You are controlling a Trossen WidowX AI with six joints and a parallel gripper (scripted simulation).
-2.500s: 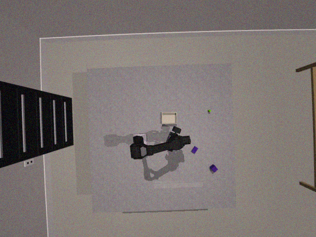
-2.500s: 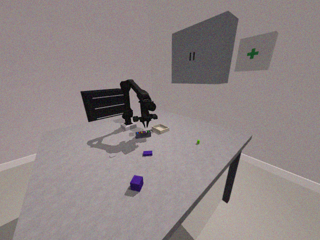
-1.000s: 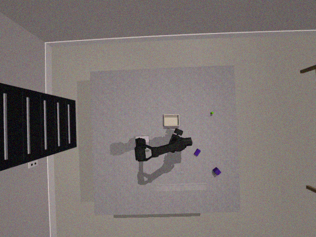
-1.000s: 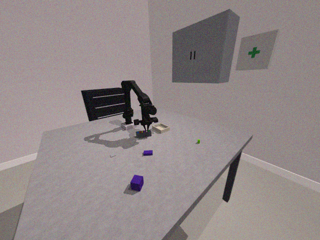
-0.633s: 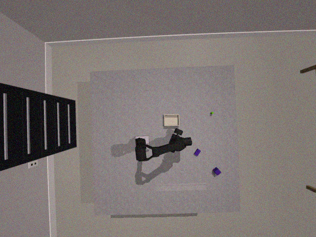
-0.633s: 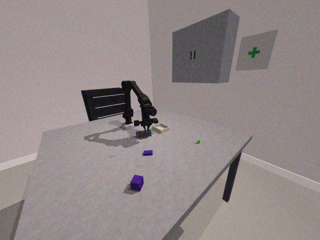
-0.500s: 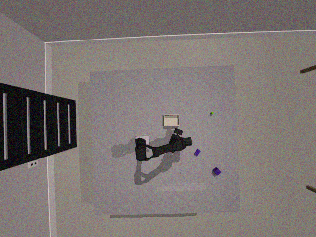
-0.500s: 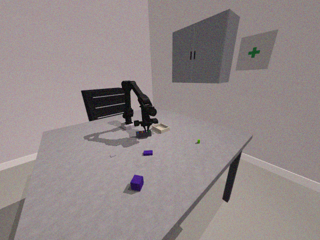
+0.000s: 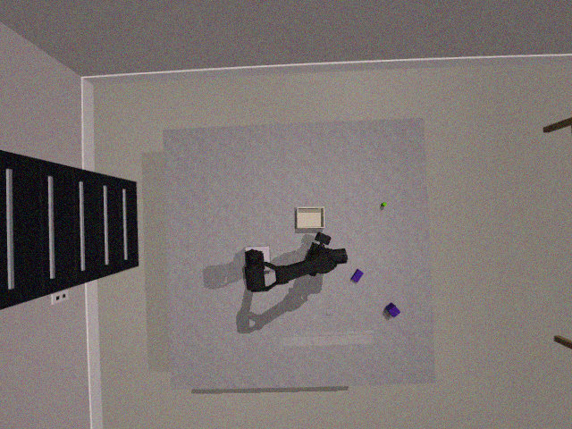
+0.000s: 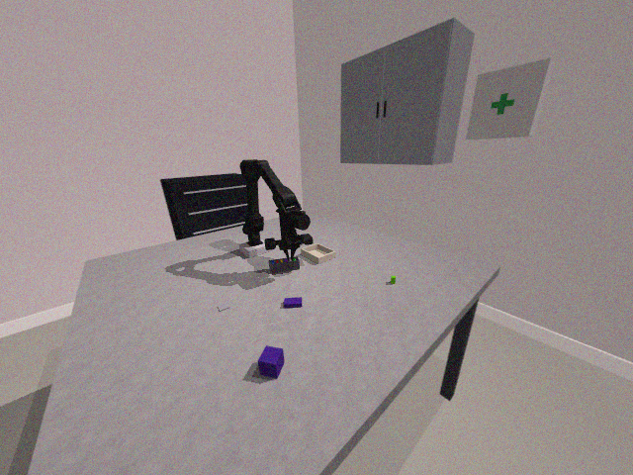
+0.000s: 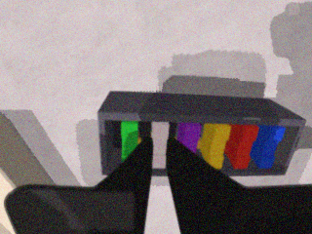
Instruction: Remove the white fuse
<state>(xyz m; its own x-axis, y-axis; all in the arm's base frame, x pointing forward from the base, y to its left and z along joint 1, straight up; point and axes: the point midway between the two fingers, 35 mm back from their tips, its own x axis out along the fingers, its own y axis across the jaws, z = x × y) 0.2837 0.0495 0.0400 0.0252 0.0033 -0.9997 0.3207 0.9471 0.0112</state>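
I saw the broad grey tabletop [image 10: 153, 409] carrying everything, with the black six-joint arm [image 10: 270, 189] rising from its pale base plate and bending down over the work. Just beside the arm's lower end sat the shallow cream rectangular tray [image 10: 317, 252], apart from the block and holding nothing that I could make out.

Below the wrist lay the dark grey oblong fuse block [image 11: 195, 104], its open face turned toward my wrist view. In it I counted a row of fuses: a green fuse [image 11: 129, 138] at the left, then the white fuse [image 11: 159, 141], then a purple fuse [image 11: 188, 135], a yellow fuse [image 11: 214, 143], a red fuse [image 11: 241, 145] and a blue fuse [image 11: 267, 143] at the right.

The black two-fingered tool [image 11: 159, 161] pointed down into the block, and its two fingers stood clenched on the white fuse, one on each side of it, with the fuse seated in its slot between green and purple. The left finger ran close by the green fuse and the right finger close by the purple one; I could not tell whether either touched.

Elsewhere on the tabletop I noted a purple cube [image 10: 270, 360] near the front, a flatter purple block [image 10: 292, 302] further in, and a tiny green piece [image 10: 393, 279] well apart to the right.
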